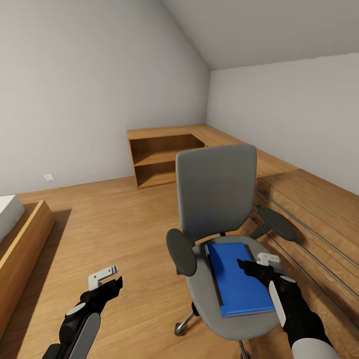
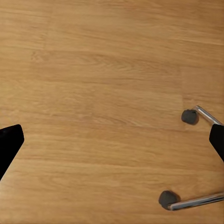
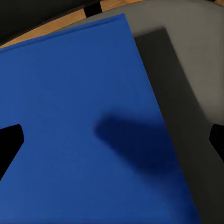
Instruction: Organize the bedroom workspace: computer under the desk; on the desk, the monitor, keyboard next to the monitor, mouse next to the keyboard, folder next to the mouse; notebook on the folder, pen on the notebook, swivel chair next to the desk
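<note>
The grey swivel chair (image 1: pixel 215 192) stands in mid-room, its seat facing me. On the seat lies the blue folder (image 1: pixel 239 279), which also shows in the right wrist view (image 3: pixel 70 116). A dark shadow falls on the seat along one of the folder's edges (image 1: pixel 214 279). My right gripper (image 1: pixel 257 264) hovers open just above the folder (image 3: pixel 112 144), holding nothing. My left gripper (image 1: pixel 107 281) hangs open over bare floor beside the chair (image 2: pixel 112 140), near two chair casters (image 2: pixel 189 116). The desk, computer, monitor, keyboard and mouse are out of view. I cannot make out the pen.
A light wooden open shelf (image 1: pixel 162 157) fills the far corner, and low wooden cabinets (image 1: pixel 314 204) run along the right wall close behind the chair. A wooden bed frame (image 1: pixel 27 239) with a white mattress stands at the left. Wooden floor (image 1: pixel 114 219) lies between them.
</note>
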Controlling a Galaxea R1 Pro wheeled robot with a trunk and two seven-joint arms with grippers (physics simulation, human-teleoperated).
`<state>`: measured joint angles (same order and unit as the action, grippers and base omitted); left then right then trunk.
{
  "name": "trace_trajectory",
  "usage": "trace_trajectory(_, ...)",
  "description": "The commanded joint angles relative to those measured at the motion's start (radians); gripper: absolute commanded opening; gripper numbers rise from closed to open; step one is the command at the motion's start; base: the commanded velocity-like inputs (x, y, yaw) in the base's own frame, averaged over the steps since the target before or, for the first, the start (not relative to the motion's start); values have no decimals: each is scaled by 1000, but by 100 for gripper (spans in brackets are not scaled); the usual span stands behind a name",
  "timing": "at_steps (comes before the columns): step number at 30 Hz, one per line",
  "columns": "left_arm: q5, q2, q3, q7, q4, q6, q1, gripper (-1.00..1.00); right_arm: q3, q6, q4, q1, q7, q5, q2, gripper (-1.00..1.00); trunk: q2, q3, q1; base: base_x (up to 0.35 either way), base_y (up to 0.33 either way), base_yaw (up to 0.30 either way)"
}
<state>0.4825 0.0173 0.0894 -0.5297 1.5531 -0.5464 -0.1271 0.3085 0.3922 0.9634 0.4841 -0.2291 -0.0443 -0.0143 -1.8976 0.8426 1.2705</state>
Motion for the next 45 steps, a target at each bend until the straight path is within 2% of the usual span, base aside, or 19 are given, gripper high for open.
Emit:
trace_trajectory(1, 10, 1, 2, -10, 1, -1, -1, 100, 3, 5, 1, 1, -7, -5, 1, 100, 0, 1, 0, 0, 0, 0)
trace_trajectory(3, 10, 1, 3, -10, 1, -1, -1, 100, 3, 5, 1, 1, -7, -5, 1, 100, 0, 1, 0, 0, 0, 0)
trace_trajectory(9, 10, 1, 3, -10, 1, -1, -1, 100, 3, 5, 1, 1, -7, -5, 1, 100, -42, 20, 23, 0, 0, 0)
trace_trajectory(15, 10, 1, 2, -10, 1, -1, -1, 100, 3, 5, 1, 1, -8, -5, 1, 100, -42, 20, 23, 0, 0, 0)
trace_trajectory(18, 10, 1, 2, -10, 2, -1, -1, 100, 3, 5, 1, 1, -8, -5, 1, 100, -63, 29, 34, 0, 0, 0)
trace_trajectory(25, 10, 1, 3, -10, 1, -1, -1, 100, 3, 5, 1, 1, -8, -5, 1, 100, -63, 29, 34, 0, 0, 0)
trace_trajectory(29, 10, 1, 3, -10, 1, -1, -1, 100, 2, 5, 0, 1, -8, -5, 1, 100, -91, 42, 50, 0, 0, 0)
trace_trajectory(36, 10, 1, 3, -10, 1, -1, -1, 100, 2, 5, 0, 1, -8, -5, 2, 100, -91, 42, 50, 0, 0, 0)
trace_trajectory(41, 10, 1, 3, -10, 1, -1, -1, 100, 1, 5, 0, 1, -8, -5, 2, 100, -126, 57, 69, 0, 0, 0)
trace_trajectory(45, 10, 1, 2, -10, 1, -1, -1, 100, 1, 5, 0, 1, -8, -5, 2, 100, -126, 57, 69, 0, 0, 0)
